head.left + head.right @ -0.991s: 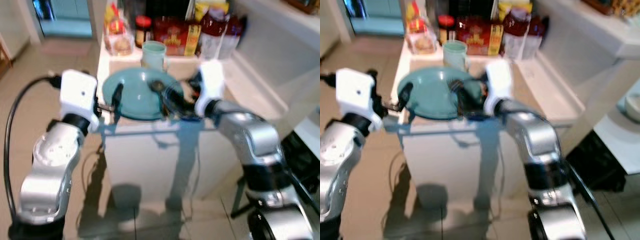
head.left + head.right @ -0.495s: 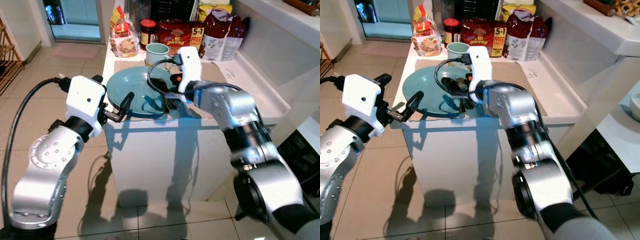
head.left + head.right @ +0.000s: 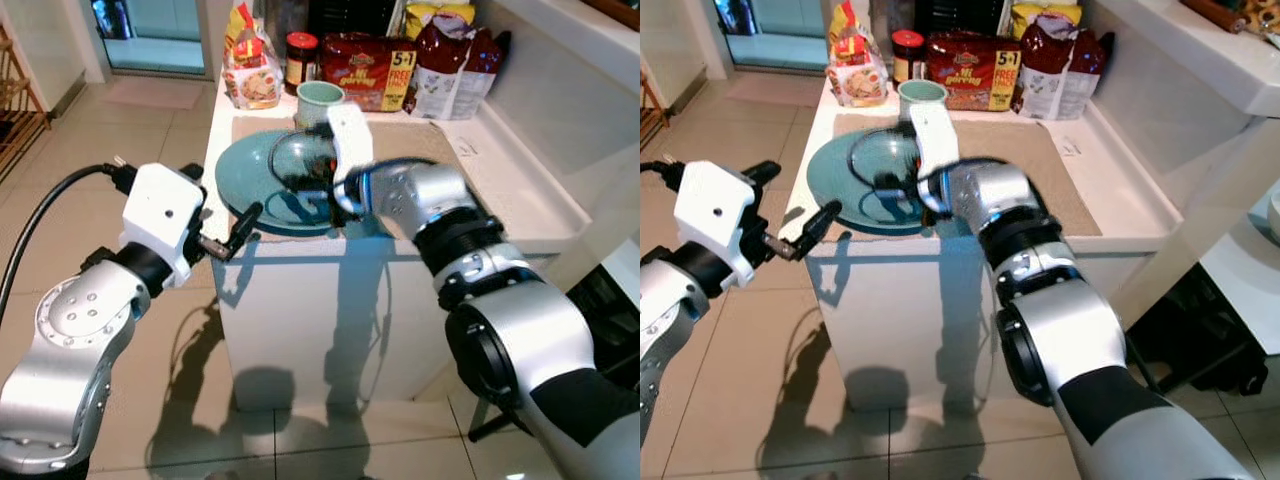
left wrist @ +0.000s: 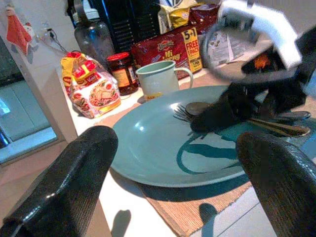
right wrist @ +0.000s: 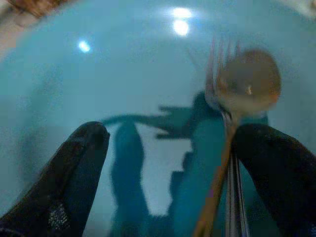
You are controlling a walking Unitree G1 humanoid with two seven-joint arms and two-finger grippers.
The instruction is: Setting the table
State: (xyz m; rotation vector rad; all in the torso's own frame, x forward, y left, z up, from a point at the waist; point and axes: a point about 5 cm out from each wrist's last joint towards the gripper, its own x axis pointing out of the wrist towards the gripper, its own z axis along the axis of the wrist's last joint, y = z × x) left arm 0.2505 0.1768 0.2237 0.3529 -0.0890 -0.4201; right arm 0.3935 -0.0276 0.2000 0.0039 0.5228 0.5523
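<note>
Two utensils, spoon (image 5: 249, 86) and apparently fork (image 5: 217, 74), on teal plate (image 4: 148, 148), right gripper (image 5: 173, 163) spread above, left gripper (image 4: 173, 173) parted nearby.

I see silver arms, white wrist blocks, ribbed black fingers (image 4: 59, 187); black cable loops at frame left off left wrist

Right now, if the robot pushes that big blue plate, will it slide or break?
The plate looks glossy and hard, probably ceramic, so it could chip if dropped. It sits on a woven mat, which likely grips it, so a push may drag the mat too. The spoon and fork lying loose on it would probably rattle or slide off if tipped.
</note>
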